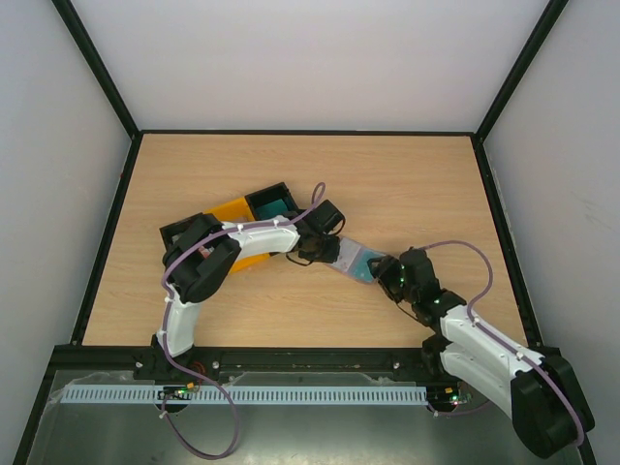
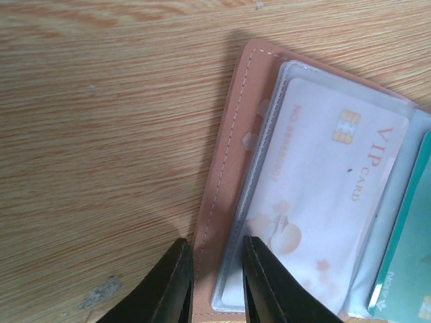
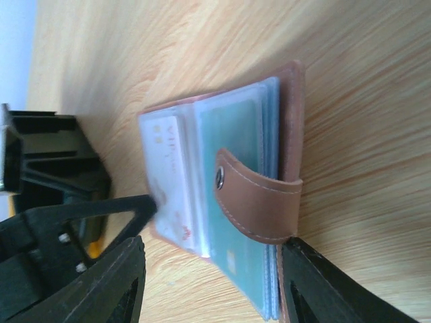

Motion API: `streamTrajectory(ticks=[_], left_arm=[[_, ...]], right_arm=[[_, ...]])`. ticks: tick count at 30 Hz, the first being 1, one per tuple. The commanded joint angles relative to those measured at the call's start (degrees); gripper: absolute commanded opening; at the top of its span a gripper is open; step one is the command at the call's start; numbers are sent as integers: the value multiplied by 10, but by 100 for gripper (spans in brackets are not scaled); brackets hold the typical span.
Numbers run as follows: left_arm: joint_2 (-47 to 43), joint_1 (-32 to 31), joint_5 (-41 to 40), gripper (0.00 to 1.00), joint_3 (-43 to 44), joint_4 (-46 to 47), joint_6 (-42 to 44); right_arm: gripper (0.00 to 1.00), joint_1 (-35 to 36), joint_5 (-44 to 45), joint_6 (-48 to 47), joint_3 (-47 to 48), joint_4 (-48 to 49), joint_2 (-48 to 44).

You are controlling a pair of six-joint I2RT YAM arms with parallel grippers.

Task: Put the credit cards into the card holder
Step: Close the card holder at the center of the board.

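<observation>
The card holder lies open on the wood between my two grippers, brown cover down and clear sleeves up. A pale VIP credit card sits in one sleeve, a teal credit card in the sleeve beside it. My left gripper has a narrow gap between its jaws, and its tips stand over the holder's stitched brown border and sleeve edge. My right gripper is wide open around the holder's near end. Its right finger touches the brown cover under the snap strap; its left finger stands apart.
A black tray holding something teal and a yellow tray stand side by side behind the left arm. More black tray shows under that arm. A dark rail frames the table.
</observation>
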Motion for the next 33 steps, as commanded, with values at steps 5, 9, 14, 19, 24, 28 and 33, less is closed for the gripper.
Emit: streamTrajectory(ticks=[5,9,14,19,24,28,33], left_arm=[[23,-8,27,23,-15,-14,1],[23,-8,31,23,-13,-13,1],[24,-7,35,23,-12,-12,2],[23,-8,36,23,-12,-12,3],[21,-8,39,23,-11,-12,3],[17,-8,43,23,-12,-9,1],[15,-8,51,24,-12,-7,2]], right_arm=[[52,3,89,-62,53,-139,57],[50,3,80,-81,60,-135,94],[41,4,58,-89,60,-107,142],[21,3,68,-94,67,-93,158],[3,3,83,-111,87,-115,149],[2,3,86,-123,102,-136,139],[2,3,97,-140,130,-171,122]])
